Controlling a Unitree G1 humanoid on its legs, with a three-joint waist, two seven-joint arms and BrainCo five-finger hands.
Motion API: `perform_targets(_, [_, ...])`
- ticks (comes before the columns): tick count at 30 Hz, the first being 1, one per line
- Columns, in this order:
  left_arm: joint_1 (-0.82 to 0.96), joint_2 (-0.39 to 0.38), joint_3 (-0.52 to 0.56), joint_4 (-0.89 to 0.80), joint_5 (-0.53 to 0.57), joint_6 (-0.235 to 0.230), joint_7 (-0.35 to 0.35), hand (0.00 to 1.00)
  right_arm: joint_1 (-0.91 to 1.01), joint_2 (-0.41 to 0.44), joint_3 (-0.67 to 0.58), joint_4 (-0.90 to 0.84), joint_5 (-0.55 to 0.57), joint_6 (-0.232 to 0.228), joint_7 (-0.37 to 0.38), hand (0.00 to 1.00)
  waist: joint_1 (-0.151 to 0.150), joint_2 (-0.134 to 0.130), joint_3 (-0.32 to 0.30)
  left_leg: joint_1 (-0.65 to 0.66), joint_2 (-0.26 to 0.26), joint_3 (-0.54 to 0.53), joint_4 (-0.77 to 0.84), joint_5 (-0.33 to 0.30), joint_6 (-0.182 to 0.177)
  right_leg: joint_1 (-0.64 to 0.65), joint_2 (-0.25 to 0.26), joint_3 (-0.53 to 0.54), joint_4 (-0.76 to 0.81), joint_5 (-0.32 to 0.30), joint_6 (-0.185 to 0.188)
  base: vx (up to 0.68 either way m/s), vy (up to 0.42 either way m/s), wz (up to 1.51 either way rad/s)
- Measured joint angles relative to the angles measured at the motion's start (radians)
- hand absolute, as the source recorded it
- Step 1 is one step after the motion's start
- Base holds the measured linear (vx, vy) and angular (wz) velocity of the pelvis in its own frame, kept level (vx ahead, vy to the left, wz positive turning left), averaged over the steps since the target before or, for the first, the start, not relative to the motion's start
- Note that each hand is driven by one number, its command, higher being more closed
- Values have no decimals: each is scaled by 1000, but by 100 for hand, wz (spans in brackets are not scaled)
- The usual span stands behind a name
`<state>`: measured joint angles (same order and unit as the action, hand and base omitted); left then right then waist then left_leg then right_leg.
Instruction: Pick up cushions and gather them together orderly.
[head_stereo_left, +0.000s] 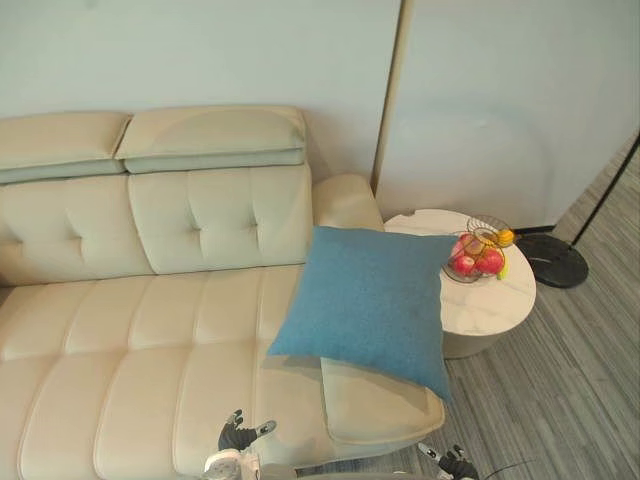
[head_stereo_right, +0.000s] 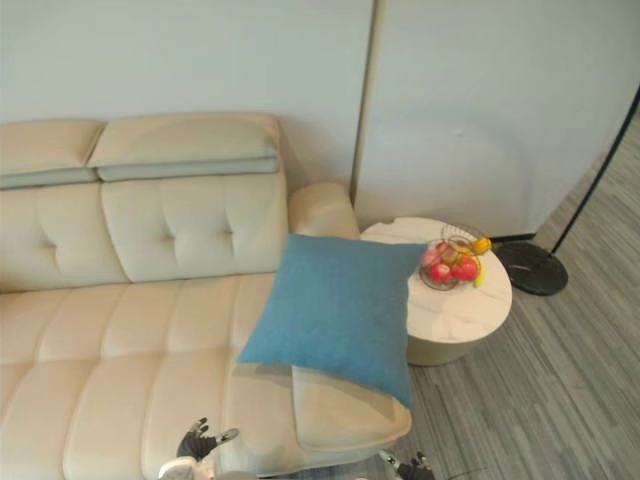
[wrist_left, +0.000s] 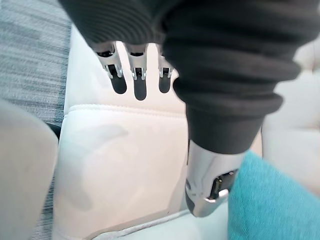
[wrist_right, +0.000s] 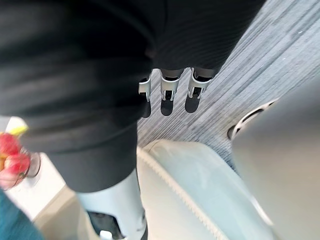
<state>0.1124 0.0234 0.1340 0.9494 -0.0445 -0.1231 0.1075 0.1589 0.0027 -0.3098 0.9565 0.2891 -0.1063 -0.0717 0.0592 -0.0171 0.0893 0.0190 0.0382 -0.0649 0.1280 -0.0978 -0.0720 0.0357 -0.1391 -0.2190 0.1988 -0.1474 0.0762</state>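
Observation:
A blue square cushion (head_stereo_left: 372, 303) lies tilted at the right end of the cream leather sofa (head_stereo_left: 130, 340). It leans on the armrest (head_stereo_left: 345, 200) and juts out toward the side table. My left hand (head_stereo_left: 240, 436) hovers low over the sofa's front edge, open and holding nothing. In its wrist view its fingers (wrist_left: 139, 80) hang straight above the seat, with the blue cushion (wrist_left: 275, 200) beside the thumb. My right hand (head_stereo_left: 450, 463) is low over the floor off the sofa's front right corner, its fingers (wrist_right: 170, 92) straight and empty.
A round white side table (head_stereo_left: 490, 295) stands right of the sofa and bears a wire basket of red fruit (head_stereo_left: 478, 256). A black floor-lamp base (head_stereo_left: 551, 260) sits behind it on the grey striped floor. Two headrest pads (head_stereo_left: 210, 135) top the sofa back.

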Motion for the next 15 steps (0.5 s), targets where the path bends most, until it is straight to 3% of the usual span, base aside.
perform_targets(6, [19,10,24,-37,-43,1,6,0,38,7,-5,-120,39,-4,-14,0,-3,-13,-1,0,-14,-7,-52,22,4,0,-17,-27,-10,-7,9,-92,10,11])
perform_targets(9, [33,23,45,-96,-76,5,5,0,54,-14,-71,-229,56,-3,-19,0,-5,-17,0,-2,-15,9,-53,21,4,1,-19,-24,-10,-12,12,-16,12,4])
perform_targets(15, [60,119,128,-331,-127,0,3,0,112,-139,-209,-593,64,-21,-30,0,-14,-13,-6,4,-7,45,-45,-6,4,-3,-19,-7,4,-36,14,83,1,-5])
